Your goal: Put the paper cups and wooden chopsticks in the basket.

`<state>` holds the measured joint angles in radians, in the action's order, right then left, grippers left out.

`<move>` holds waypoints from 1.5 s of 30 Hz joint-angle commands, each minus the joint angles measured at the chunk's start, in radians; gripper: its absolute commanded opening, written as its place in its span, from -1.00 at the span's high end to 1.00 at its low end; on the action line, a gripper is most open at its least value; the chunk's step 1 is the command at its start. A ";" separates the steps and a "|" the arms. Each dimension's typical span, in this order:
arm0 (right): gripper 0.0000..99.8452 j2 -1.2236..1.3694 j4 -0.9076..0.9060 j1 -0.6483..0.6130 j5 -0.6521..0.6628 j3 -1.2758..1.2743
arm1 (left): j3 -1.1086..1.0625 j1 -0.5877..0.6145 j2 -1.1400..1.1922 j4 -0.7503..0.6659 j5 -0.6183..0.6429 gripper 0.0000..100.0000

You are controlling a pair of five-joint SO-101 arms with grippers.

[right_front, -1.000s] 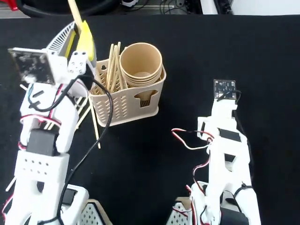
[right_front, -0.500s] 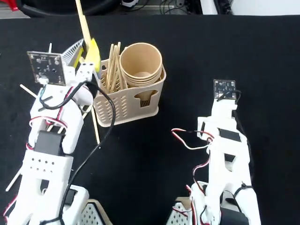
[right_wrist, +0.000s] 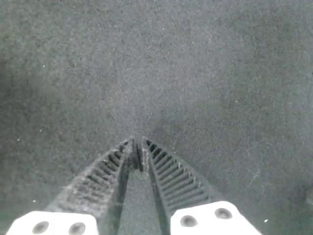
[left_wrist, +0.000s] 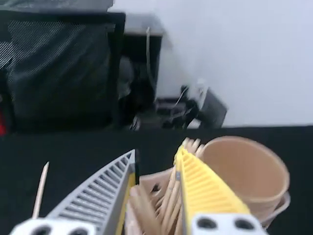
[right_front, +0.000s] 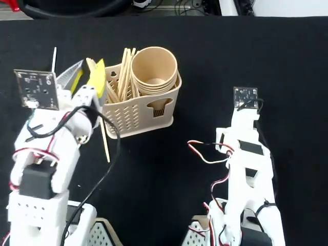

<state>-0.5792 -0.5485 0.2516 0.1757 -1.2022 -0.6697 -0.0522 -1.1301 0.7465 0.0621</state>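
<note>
From the high view, the basket (right_front: 138,113) sits on the black bench (right_front: 230,51) at about 11 o'clock from the middle. The stacked paper cups (right_front: 154,69) stand upright in its right compartment. A bundle of chopsticks (right_front: 123,77) leans in the left one, with the tips fanned out above the rim.

My left hand (right_front: 92,61) is at 9 o'clock of the basket, hard against its left end. One finger is grey and the other yellow, and the two are well parted. Through the left wrist camera I look between the fingers of that hand (left_wrist: 155,154) onto the bundle and the cups (left_wrist: 244,166) just beyond. Several sticks slant up out of the basket through the gap. The gap is wider than the sticks, so I read nothing as gripped.

A loose chopstick (right_front: 105,146) lies flat on the bench at 7 o'clock of the basket. Another stick (right_front: 54,55) shows at 9 o'clock of my left hand, well apart from the basket.

My right hand (right_wrist: 137,147) is at roughly 4 o'clock of the basket and well clear of it. Its fingers are closed tip to tip over bare bench, with nothing between them.
</note>
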 commanded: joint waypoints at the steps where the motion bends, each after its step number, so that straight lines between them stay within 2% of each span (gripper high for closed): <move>1: 0.96 -0.002 0.009 -0.002 0.012 0.002 | 0.108 0.117 -0.014 0.235 -0.091 0.72; 7: 0.96 -0.002 0.009 -0.003 0.012 0.002 | 0.088 0.334 -0.012 0.419 -0.282 0.72; 12: 0.96 -0.002 0.009 -0.003 0.012 0.002 | 0.010 0.437 0.057 0.503 -0.417 0.72; 16: 0.96 -0.002 0.009 -0.003 0.012 0.002 | -0.053 0.513 0.173 0.476 -0.493 0.72; 22: 0.96 -0.002 0.009 -0.003 0.012 0.002 | -0.114 0.582 0.405 0.311 -0.511 0.72; 32: 0.96 -0.002 0.009 -0.003 0.012 0.002 | -0.071 0.576 0.766 0.153 -0.542 0.72; 39: 0.96 -0.002 0.009 -0.003 0.012 0.002 | 0.143 0.610 1.115 0.150 -0.552 0.72; 45: 0.96 -0.002 0.009 -0.005 0.012 0.002 | 0.278 0.610 1.332 0.209 -0.721 0.72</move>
<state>-0.5792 -0.5485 0.2516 0.1757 -1.2022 -0.4979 0.5570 0.1051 0.9152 -0.5623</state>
